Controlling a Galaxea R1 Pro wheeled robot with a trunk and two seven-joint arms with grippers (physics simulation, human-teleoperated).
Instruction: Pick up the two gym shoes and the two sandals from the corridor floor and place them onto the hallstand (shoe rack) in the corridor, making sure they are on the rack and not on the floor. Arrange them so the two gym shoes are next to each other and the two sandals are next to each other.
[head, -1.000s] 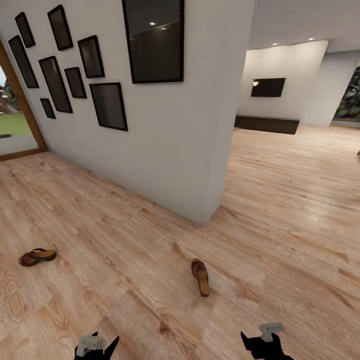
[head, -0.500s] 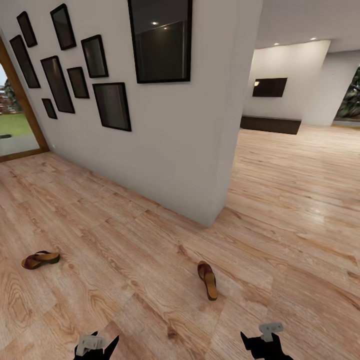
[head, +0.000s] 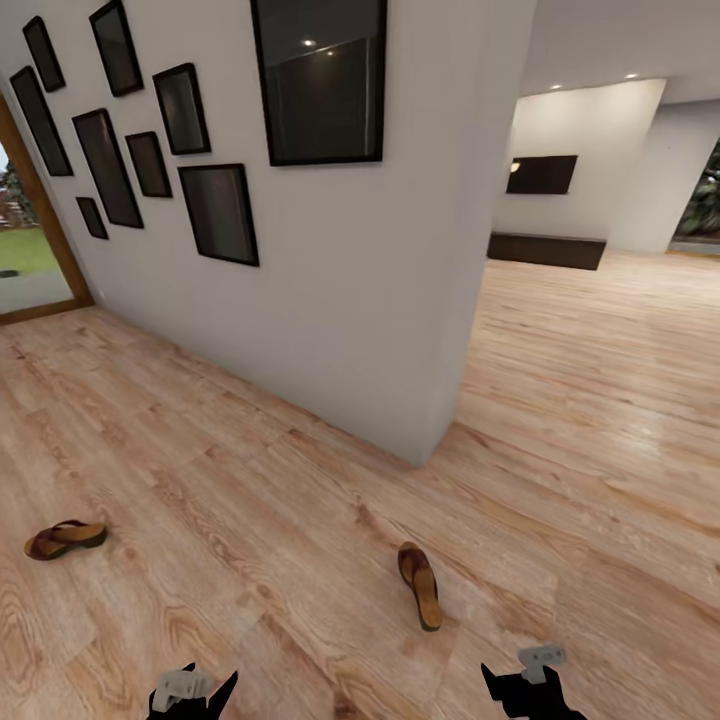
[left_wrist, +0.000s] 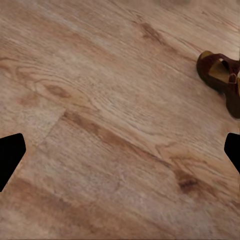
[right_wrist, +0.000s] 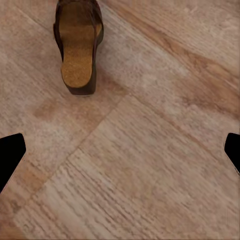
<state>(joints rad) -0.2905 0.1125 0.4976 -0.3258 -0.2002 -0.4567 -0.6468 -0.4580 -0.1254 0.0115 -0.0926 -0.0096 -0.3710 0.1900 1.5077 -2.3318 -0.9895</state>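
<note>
The robot is rolling closer to the nearer sandal (head: 420, 584): against the head view of 1 second ago, this sandal is sitting lower in the picture and a little further right, the wall corner (head: 440, 400) is looming larger, and the whole scene is shifting together, so the camera is moving and the shoes are not. The other sandal (head: 64, 538) is lying well apart to the left on the corridor floor (head: 250, 470).

The left gripper (head: 190, 690) and the right gripper (head: 528, 682) are hanging low at the bottom of the head view, both empty. In each wrist view the 2 dark fingers are sitting at opposite edges with bare floor between them, so both pairs are spread wide. The right wrist view is showing the nearer sandal's heel end (right_wrist: 77, 42) ahead of the fingers; the left wrist view is catching the same sandal (left_wrist: 222, 75) off to one side.

This approach is probably setting up a first pick of the nearer sandal with the right arm. Both sandals are lying on the floor, so placement has not begun.
</note>
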